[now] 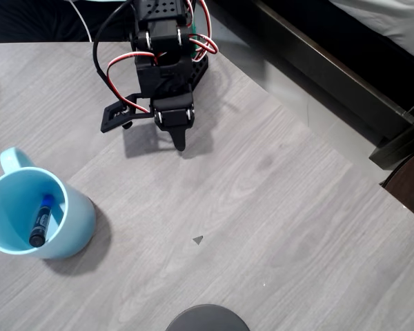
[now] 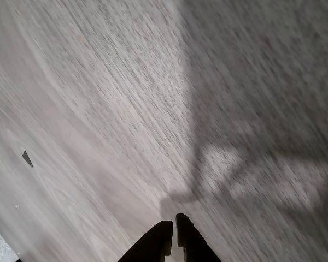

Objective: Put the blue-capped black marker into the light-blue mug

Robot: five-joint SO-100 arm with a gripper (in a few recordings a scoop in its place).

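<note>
One gripper (image 1: 180,145) is held low over bare table (image 1: 276,207), fingers together, empty.
Well apart, the blue-capped black marker (image 1: 41,221) is seen leaning inside the light-blue mug (image 1: 72,224).

A home room, probably a bedroom, is suggested. A grey wood-grain table (image 1: 276,207) is seen standing beside a dark bed frame (image 1: 331,69), on which pale bedding (image 1: 393,21) is laid at the upper right of the overhead view. An ordinary household mug (image 1: 76,227) is set on the table. No lab or workshop fittings are needed to place it.
</note>
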